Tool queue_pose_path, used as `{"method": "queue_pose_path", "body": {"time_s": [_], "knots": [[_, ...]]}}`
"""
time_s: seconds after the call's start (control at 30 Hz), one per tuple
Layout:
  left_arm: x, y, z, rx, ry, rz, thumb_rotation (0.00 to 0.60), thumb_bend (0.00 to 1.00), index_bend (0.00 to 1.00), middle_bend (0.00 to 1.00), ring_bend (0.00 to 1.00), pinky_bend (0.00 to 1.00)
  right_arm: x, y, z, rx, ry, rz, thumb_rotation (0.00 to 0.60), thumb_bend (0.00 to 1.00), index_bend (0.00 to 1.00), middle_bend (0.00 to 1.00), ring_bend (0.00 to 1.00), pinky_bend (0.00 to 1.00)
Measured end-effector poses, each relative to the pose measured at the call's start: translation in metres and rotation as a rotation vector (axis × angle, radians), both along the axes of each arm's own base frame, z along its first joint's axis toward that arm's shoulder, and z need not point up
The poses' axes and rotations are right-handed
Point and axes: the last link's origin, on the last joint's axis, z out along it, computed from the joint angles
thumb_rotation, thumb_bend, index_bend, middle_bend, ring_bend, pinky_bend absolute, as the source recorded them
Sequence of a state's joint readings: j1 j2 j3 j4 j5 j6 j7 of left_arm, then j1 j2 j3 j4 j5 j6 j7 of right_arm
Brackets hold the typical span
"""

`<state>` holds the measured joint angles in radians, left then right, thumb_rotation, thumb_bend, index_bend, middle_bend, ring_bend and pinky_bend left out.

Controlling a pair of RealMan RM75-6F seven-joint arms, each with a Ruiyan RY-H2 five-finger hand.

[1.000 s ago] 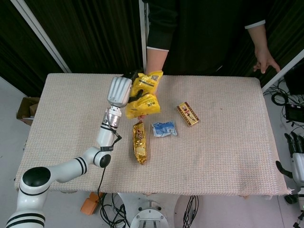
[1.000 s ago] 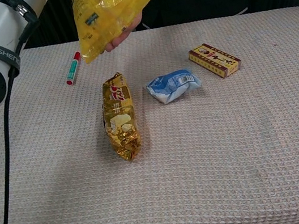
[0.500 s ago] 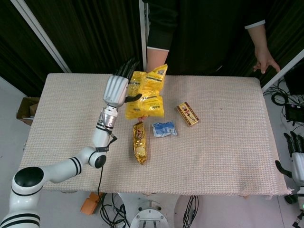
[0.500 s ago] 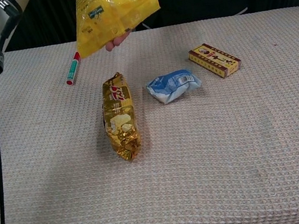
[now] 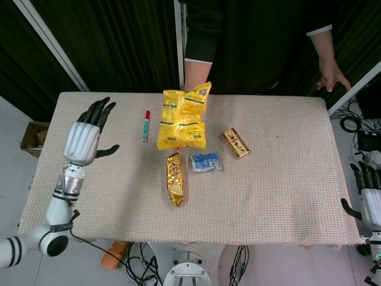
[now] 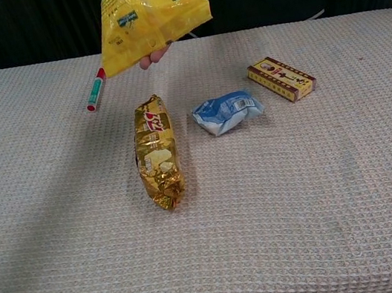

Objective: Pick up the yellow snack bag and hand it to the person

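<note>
The left robot hand (image 5: pixel 83 140) had released and withdrawn left, fingers spread, leaving the crinkled yellow snack bag (image 5: pixel 182 117) in the person's hand (image 6: pixel 153 55); handover judged complete.

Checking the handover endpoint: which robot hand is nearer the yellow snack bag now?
Left. The left hand hangs open over the table's left side, apart from the yellow snack bag; the right hand sits off the table's far right edge.

Your left hand (image 5: pixel 83 140) is showing a silver-grey back with black fingers (image 5: pixel 98 111), and its arm (image 5: pixel 56 217) is running in white segments with black bands at the joints. Your right hand (image 5: pixel 368 193) is showing the same grey shell and dark fingers at the frame's edge.
</note>
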<state>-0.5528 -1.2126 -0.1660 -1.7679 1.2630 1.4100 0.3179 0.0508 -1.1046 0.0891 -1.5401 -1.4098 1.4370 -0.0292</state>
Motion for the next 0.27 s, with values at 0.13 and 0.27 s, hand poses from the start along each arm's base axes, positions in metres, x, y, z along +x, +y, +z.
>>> {"method": "queue_pose_path", "body": {"time_s": [0.13, 0.27], "knots": [[-0.073, -0.069, 0.01, -0.056, 0.126, 0.215, 0.589, 0.02, 0.07, 0.04, 0.06, 0.26, 0.004, 0.002, -0.003, -0.002, 0.008, 0.016, 0.6, 0.18, 0.0, 0.0, 0.0, 0.0], [-0.113, -0.124, 0.011, -0.06, 0.14, 0.318, 0.579, 0.02, 0.06, 0.03, 0.06, 0.25, 0.003, 0.003, -0.006, 0.0, 0.008, 0.011, 0.6, 0.18, 0.0, 0.0, 0.0, 0.0]]}}
